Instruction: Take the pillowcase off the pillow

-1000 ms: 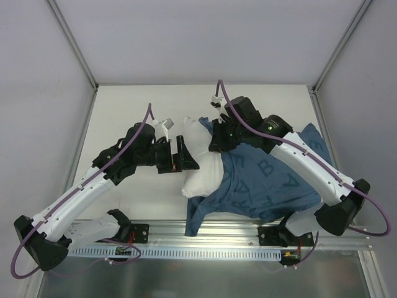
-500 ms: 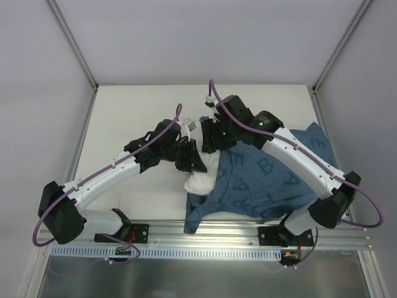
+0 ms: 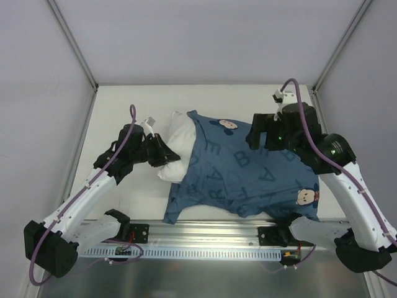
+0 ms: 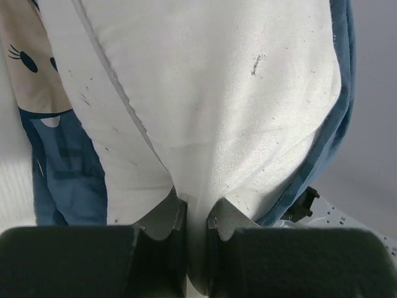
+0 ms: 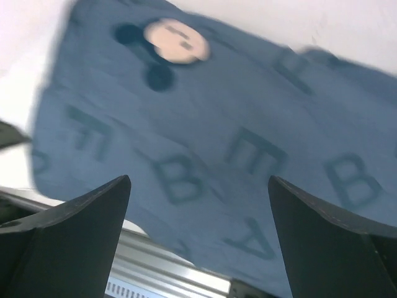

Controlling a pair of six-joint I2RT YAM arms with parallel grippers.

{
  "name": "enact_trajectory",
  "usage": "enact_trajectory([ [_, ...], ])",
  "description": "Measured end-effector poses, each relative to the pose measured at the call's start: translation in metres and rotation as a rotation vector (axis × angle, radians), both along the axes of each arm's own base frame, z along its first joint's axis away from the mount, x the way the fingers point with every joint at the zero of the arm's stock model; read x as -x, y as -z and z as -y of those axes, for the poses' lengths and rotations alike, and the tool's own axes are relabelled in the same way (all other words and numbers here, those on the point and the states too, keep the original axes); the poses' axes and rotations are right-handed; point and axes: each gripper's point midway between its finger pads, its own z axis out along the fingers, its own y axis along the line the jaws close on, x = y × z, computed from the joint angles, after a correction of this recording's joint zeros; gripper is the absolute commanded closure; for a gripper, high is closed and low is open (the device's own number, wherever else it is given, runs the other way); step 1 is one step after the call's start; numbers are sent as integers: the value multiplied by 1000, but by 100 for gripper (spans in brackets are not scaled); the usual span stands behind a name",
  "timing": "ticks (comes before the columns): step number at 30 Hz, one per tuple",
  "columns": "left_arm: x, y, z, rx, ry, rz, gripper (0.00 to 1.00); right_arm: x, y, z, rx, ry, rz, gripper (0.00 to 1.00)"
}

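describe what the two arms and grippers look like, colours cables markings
Both arms match: the left arm and right arm have white tubular links dotted with small dark holes, bulky black joints, and a purple cable running alongside. The left gripper is black with black fingertips; the right gripper shows dark wedge-shaped fingers.

Blue lettered pillowcase (image 3: 248,174) spread out, white pillow (image 3: 177,139) protruding left
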Motion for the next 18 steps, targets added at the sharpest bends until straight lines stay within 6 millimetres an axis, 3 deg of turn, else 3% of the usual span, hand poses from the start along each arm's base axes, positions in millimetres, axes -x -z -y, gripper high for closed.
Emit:
enact_trajectory([
  [6, -6, -1, -32, -4, -111, -6, 100, 12, 76, 60, 100, 179, -186, 4],
  [11, -23, -2, -95, -10, -337, -31, 100, 25, 112, 119, 48, 409, -303, 4],
  [15, -30, -3, -139, -26, -508, -66, 100, 43, 140, 132, -42, 486, -380, 4],
  [18, -32, -8, -156, -64, -582, -92, 100, 55, 165, 117, -118, 445, -465, 4],
])
